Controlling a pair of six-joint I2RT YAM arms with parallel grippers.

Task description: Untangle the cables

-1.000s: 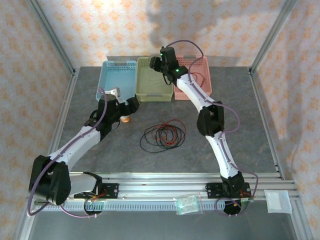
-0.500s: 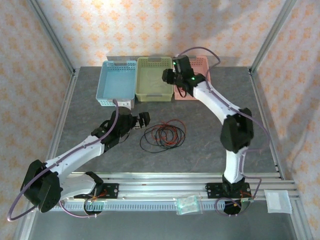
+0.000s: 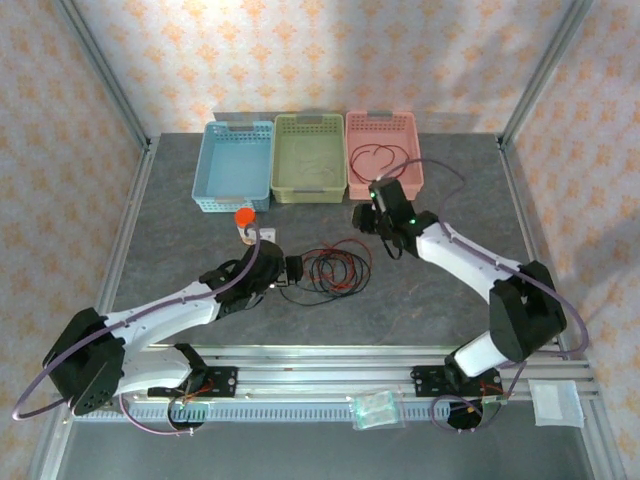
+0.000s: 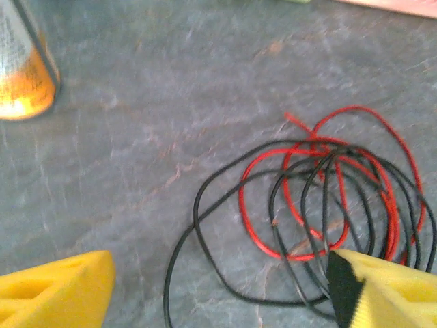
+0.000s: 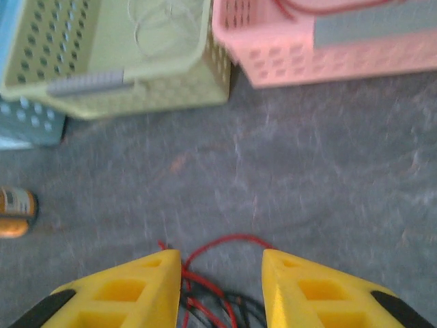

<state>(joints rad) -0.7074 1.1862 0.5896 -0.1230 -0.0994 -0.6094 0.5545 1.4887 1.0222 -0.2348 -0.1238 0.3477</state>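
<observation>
- Bottle [image 3: 245,222] with an orange cap stands on the table [image 3: 180,200], left of the work and well clear of the wires.
- Left gripper [image 3: 290,270] is low at the left edge of the pile. In the wrist view, left gripper [image 4: 218,290] has its jaws spread wide and holds nothing. Its right-hand fingertip [image 4: 382,290] overlaps the outer black strands; I can't tell if it touches them.
- Cables [image 3: 330,270] lie mid-table between the two grippers: thin red and black loops, overlapped and crossing. Up close, the cables [image 4: 328,198] have a loose black loop on the left, and the red ones are bunched to the right.
- Handling, my read: very light, limp and springy. They will drag the whole bundle if pulled at a crossing, and thin wire can slip through the pads. Best hold looks like a single outer strand, either the free black loop on the left or the red arc at the far edge, away from the knot.
- Right gripper [image 3: 365,218] is above the pile's far right side. In its wrist view, right gripper [image 5: 222,263] has its jaws parted and empty, with the top red arc just below the gap and not yet pinched.
- Pink basket [image 3: 412,150] at the back right has one red cable [image 3: 375,155] in it.
</observation>
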